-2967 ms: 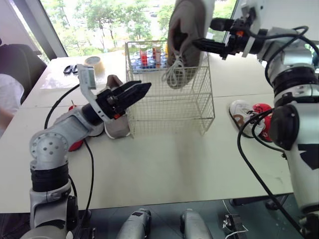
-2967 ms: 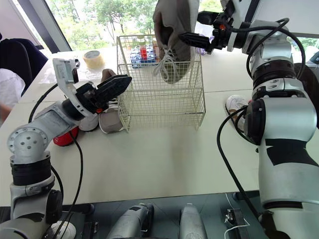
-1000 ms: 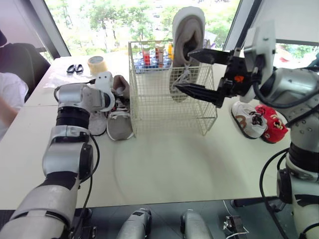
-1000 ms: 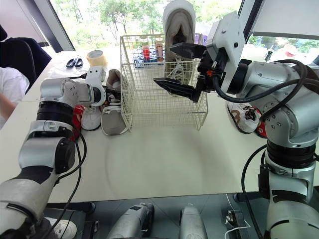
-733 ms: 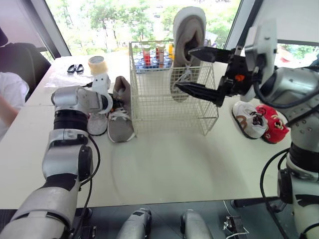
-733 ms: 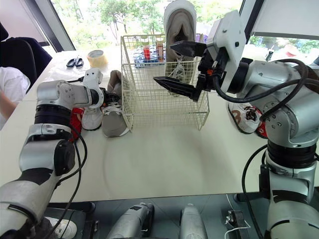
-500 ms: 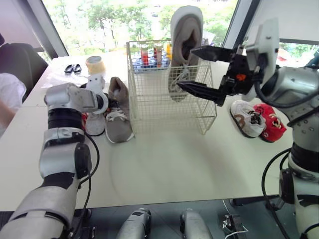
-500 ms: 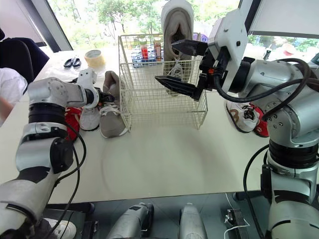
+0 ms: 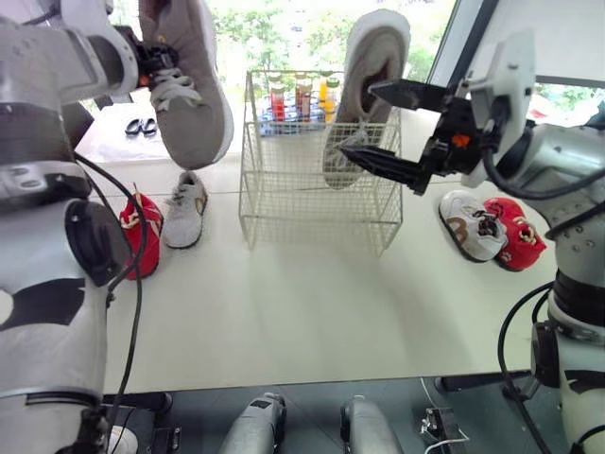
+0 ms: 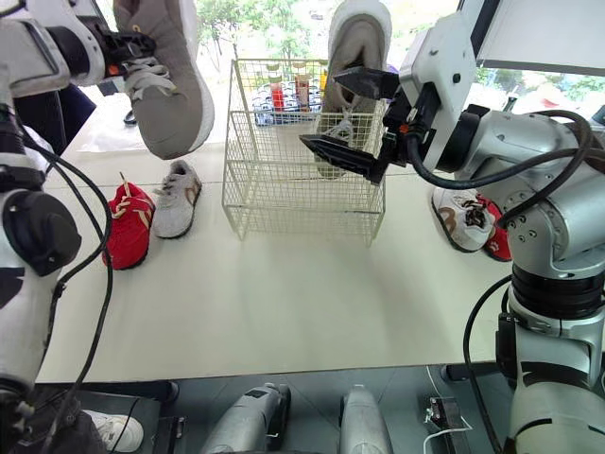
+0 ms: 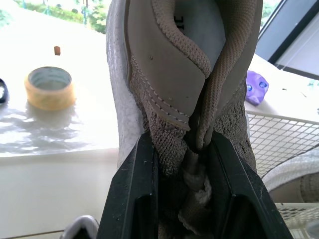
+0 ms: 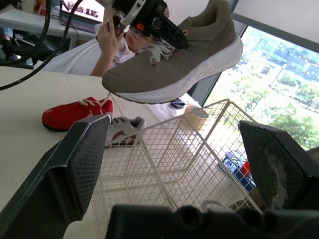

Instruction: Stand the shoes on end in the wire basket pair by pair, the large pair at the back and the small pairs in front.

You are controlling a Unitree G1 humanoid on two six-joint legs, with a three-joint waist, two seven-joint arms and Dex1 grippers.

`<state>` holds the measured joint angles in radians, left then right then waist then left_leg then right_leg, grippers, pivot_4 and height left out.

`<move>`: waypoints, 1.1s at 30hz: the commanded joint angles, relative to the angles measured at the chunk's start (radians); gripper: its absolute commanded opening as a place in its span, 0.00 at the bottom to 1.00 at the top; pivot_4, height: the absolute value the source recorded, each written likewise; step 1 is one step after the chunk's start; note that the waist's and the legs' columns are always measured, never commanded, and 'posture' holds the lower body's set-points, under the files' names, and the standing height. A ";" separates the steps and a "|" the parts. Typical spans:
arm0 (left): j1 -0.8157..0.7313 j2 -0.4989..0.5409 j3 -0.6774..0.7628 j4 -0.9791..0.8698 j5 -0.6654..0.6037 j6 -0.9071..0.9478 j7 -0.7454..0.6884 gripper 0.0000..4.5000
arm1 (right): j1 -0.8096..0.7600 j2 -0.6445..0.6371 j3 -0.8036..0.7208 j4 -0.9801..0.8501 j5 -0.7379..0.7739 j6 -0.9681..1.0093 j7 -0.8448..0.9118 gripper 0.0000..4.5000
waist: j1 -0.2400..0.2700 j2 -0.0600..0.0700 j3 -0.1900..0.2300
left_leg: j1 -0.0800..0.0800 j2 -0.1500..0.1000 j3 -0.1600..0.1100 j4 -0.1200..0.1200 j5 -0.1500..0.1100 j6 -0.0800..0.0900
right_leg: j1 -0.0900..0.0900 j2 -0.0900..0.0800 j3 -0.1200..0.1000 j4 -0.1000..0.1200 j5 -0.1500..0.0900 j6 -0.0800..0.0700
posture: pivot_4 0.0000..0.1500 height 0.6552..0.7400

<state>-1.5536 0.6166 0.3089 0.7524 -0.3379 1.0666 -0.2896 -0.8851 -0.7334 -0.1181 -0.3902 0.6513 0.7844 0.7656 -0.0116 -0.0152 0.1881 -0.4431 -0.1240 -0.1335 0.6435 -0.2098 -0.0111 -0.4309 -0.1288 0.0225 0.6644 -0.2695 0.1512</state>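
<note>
Left tool (image 11: 182, 143), high left of the wire basket (image 9: 284, 203), is clamped on the large grey sneaker (image 9: 194, 104) by tongue and laces; right tool (image 9: 357, 121) gapes empty beside its mate (image 9: 373, 57), standing in the basket's right side. Light, soft knit: a heel-collar hold should swing less.

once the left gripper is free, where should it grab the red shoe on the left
Probably pinch the red shoe at the rim of its opening, one finger inside, coming from straight above. It lies sole down on the table with the opening up, and the white shoe lies close on one side, crowding a sideways approach.
</note>
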 commanded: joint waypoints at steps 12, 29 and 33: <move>0.014 -0.433 -0.077 0.125 0.118 -1.472 -0.176 0.17 | -0.003 0.001 -0.013 -0.038 -0.007 -0.027 -0.046 1.00 | -0.007 -0.004 0.002 | -0.001 -0.001 0.006 0.003 -0.001 0.002 | 0.000 -0.004 -0.001 -0.003 0.001 0.002 | 1.00 1.00; 0.144 -0.458 -0.135 0.519 0.338 -1.811 0.173 0.17 | 0.016 -0.024 -0.034 -0.105 0.034 0.041 -0.101 1.00 | 0.000 -0.004 0.002 | 0.000 -0.001 0.008 0.005 -0.002 0.004 | 0.001 -0.004 -0.001 -0.001 0.001 0.002 | 1.00 1.00; 0.196 -0.484 -0.114 0.512 0.295 -1.762 0.088 0.17 | 0.011 -0.026 -0.027 -0.100 0.035 0.039 -0.099 1.00 | -0.005 -0.003 0.002 | 0.000 -0.001 0.007 0.005 -0.002 0.005 | 0.001 -0.004 -0.001 -0.001 0.001 0.002 | 1.00 1.00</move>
<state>-1.3422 0.1344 0.1825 1.2940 -0.0208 -0.6940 -0.1686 -0.8517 -0.7473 -0.1263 -0.4679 0.6805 0.8305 0.6725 -0.0163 -0.0187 0.1899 -0.4430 -0.1252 -0.1261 0.6480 -0.2120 -0.0068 -0.4303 -0.1330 0.0216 0.6636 -0.2685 0.1532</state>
